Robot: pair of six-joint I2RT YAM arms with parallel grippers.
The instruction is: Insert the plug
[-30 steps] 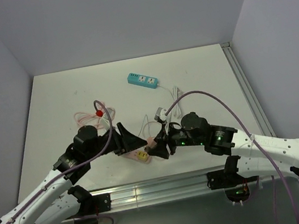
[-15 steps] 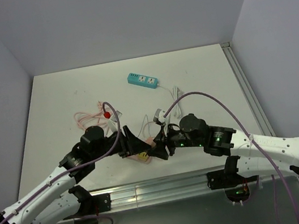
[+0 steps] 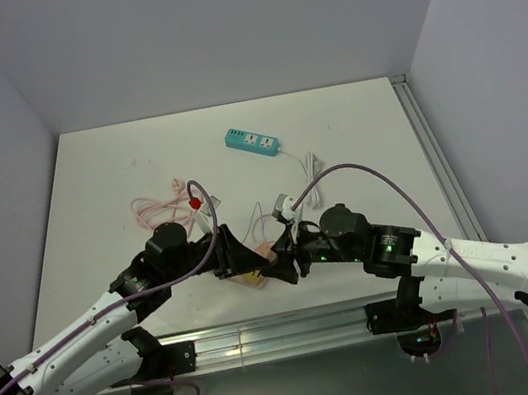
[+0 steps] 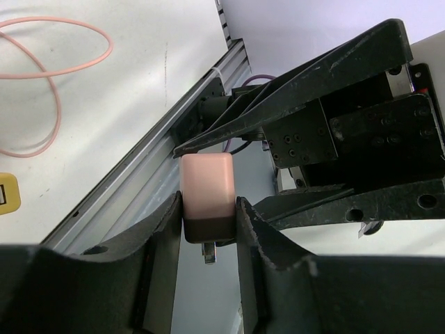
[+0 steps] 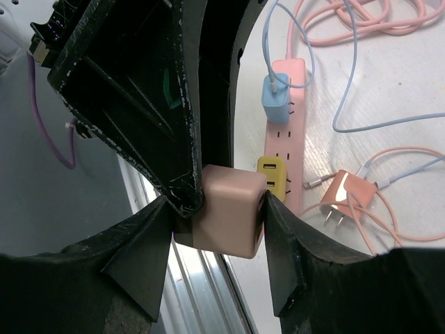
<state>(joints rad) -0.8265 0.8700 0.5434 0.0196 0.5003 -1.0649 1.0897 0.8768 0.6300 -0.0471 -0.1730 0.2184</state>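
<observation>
Low in the centre of the top view, the left gripper [image 4: 207, 207] and right gripper [image 5: 219, 206] both clamp the pink plug [image 4: 206, 182]. A pink power strip [image 5: 289, 122] lies at the upper right of the right wrist view.

plug [image 4: 206, 188] prongs mostly hidden between fingers of left gripper [image 4: 208, 205], yellow adapter [image 4: 5, 193] cut off by frame edge

A teal power strip [image 3: 253, 142] with its white cord [image 3: 311, 162]

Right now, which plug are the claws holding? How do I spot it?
At the near edge of the white table, the left claw and right claw meet by a pink power strip. Between them is a pale pink cube plug, the only one lifted; the blue plug and yellow plug sit in the strip.
</observation>
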